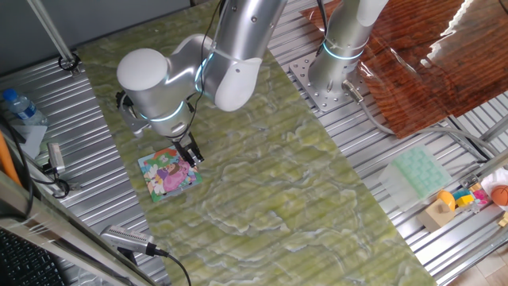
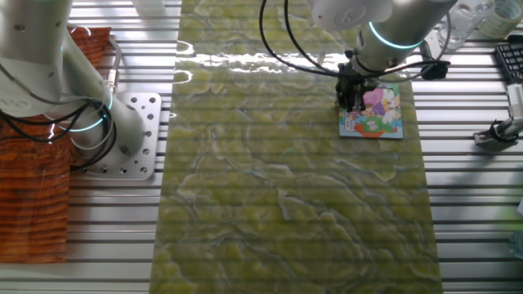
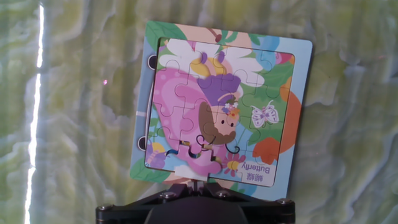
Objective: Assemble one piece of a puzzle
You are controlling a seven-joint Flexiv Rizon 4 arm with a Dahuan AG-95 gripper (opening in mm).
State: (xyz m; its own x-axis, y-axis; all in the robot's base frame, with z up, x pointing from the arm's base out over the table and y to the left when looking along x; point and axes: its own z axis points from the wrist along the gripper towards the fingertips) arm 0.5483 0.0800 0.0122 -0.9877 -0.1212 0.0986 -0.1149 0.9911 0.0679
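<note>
The puzzle (image 3: 221, 99) is a small square board with a teal border and a pink, white and green cartoon, lying flat on the green marbled mat (image 1: 262, 183). It also shows in the fixed views (image 1: 168, 174) (image 2: 373, 110). The piece (image 3: 199, 163), pink and white, sits at the board's near edge, dark-outlined as if slightly raised. My gripper (image 3: 199, 182) stands right over that edge, its fingers drawn close on a thin pale sliver that seems to be the piece. From the sides the gripper (image 1: 190, 155) (image 2: 351, 104) hangs upright over the board's edge.
A second arm's base (image 1: 333, 63) stands on a bolted plate at the back. A red-brown cloth (image 1: 429, 63) lies beside it. A pale green tray (image 1: 419, 172) and small toys (image 1: 468, 199) sit at the right. A water bottle (image 1: 17, 105) stands left, a mounted camera (image 1: 127, 237) in front.
</note>
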